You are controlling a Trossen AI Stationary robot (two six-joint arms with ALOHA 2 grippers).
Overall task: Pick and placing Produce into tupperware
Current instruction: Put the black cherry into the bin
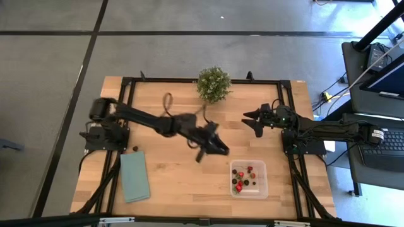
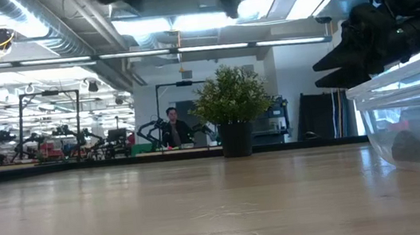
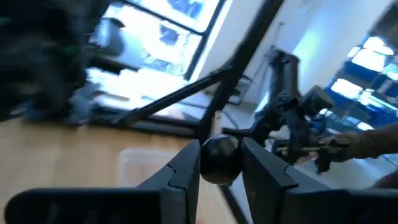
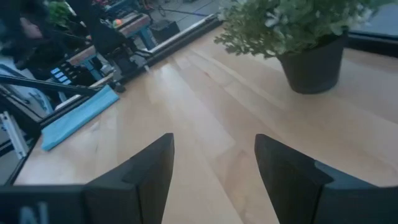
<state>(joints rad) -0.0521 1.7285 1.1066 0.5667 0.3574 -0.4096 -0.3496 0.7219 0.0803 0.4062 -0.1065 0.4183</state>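
While the right gripper point(image 1: 252, 121) waits with its fingers apart near the potted plant point(image 1: 213, 84), a dark purple-black berry point(image 3: 219, 159) is clamped between the fingers of the left gripper point(image 1: 218, 148), which is held above the table point(image 1: 177, 183) just beside the clear tupperware point(image 1: 261, 189). Several red and dark berries point(image 1: 242, 179) are seen inside that container. A teal cloth point(image 1: 134, 176) is laid well apart on the table's left side

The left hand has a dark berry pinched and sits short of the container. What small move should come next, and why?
Probably carry the left hand on toward the tupperware before releasing: it grips a dark berry over bare table, beside the container, which already holds other berries. The right hand waits open by the plant.
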